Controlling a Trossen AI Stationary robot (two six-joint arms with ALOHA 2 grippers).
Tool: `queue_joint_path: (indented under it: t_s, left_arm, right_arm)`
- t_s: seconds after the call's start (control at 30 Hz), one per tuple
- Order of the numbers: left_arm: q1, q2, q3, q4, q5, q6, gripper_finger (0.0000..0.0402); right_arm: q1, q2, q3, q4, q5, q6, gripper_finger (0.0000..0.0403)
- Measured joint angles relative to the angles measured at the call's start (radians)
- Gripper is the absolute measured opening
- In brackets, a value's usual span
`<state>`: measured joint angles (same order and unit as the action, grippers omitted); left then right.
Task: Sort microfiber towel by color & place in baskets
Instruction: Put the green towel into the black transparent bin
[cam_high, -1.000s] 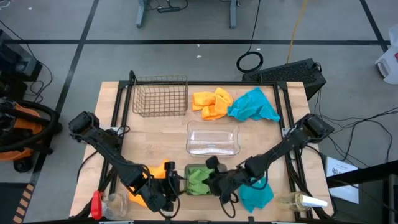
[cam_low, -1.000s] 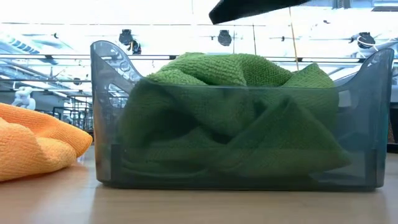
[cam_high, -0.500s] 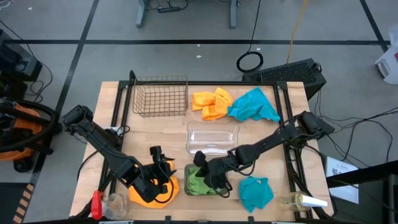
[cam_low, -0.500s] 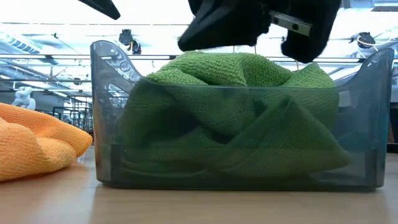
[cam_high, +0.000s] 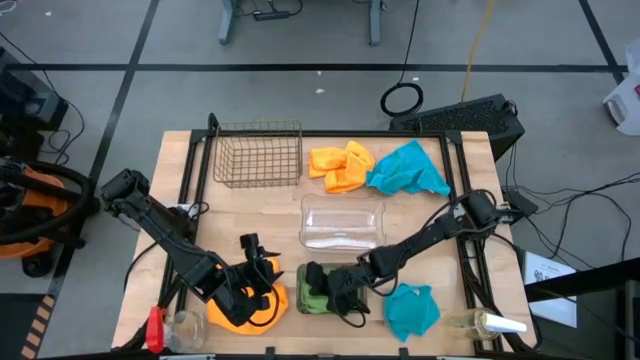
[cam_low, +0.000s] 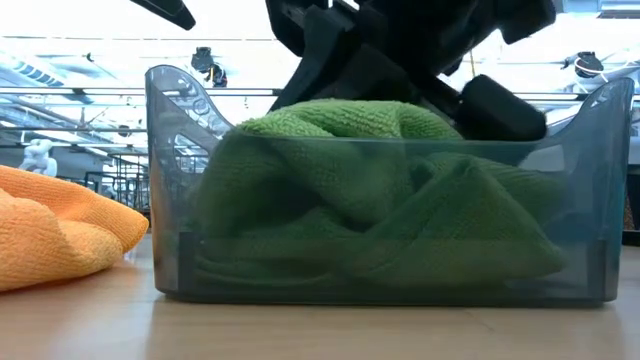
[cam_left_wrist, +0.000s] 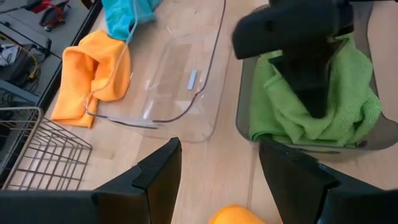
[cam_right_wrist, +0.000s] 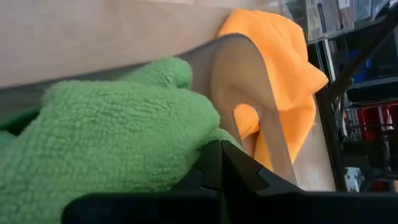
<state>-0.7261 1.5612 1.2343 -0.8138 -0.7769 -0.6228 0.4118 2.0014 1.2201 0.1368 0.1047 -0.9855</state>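
The grey tray (cam_high: 300, 300) (cam_low: 175, 200) sits at the table's near edge and is filled with light green towels (cam_high: 312, 292) (cam_low: 380, 190) (cam_left_wrist: 348, 106). My right gripper (cam_high: 320, 283) (cam_left_wrist: 314, 102) (cam_right_wrist: 221, 152) is shut and pushed down into them. My left gripper (cam_high: 256, 272) (cam_left_wrist: 217, 180) hangs open well above an orange towel (cam_high: 243, 308) (cam_low: 60, 235) lying left of the tray. A teal towel (cam_high: 410, 310) lies to the tray's right. Another orange towel (cam_high: 340, 165) (cam_left_wrist: 93, 74) and a teal one (cam_high: 405, 170) lie at the far side. My right gripper presses its shut fingers (cam_left_wrist: 311, 81) down on the top of the green towel pile (cam_right_wrist: 124, 137), coming from above and slanting from the table's right. The towels lie bunched in the grey tray, and their top is dented under the fingertips (cam_low: 440, 110).
The empty clear tray (cam_high: 342, 225) (cam_left_wrist: 180, 81) lies mid-table, and the wire basket (cam_high: 258, 155) (cam_left_wrist: 31, 149) stands at the far left. A clear cup and a red item (cam_high: 165, 327) sit at the near left corner, a bottle (cam_high: 485, 322) at the near right.
My right gripper moved toward the table's left, over the tray, then sank into the green towels, flattening the pile's top on the right. My left gripper drew a little toward the far edge, then held still.
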Motion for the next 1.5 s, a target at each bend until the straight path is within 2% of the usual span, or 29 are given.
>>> queue_joint_path:
  t_s: [0.5, 0.73, 0.97, 1.17, 1.27, 1.5]
  left_arm:
    - [0.02, 0.0, 0.0, 0.004, 0.0, -0.001, 0.0221]
    - [0.02, 0.0, 0.0, 0.004, 0.0, -0.026, 0.0221]
    - [0.019, 0.0, -0.001, 0.004, 0.0, -0.026, 0.0221]
    - [0.019, 0.0, -0.043, 0.029, 0.0, -0.027, 0.0221]
    - [0.019, 0.0, -0.085, 0.061, 0.002, -0.028, 0.0221]
    - [0.019, 0.0, -0.13, 0.122, 0.019, -0.054, 0.0221]
  right_arm:
    - [-0.006, 0.118, 0.005, 0.038, -0.004, 0.051, 0.0]
    - [-0.004, 0.08, -0.001, 0.037, 0.003, 0.051, 0.0]
    - [0.006, -0.019, -0.002, -0.02, 0.053, 0.047, 0.0]
    - [0.037, -0.073, -0.001, -0.071, 0.049, 0.061, 0.0]
    - [0.046, -0.063, -0.001, -0.071, 0.017, 0.065, 0.0]
    - [0.039, 0.013, -0.001, -0.04, 0.022, 0.091, 0.0]
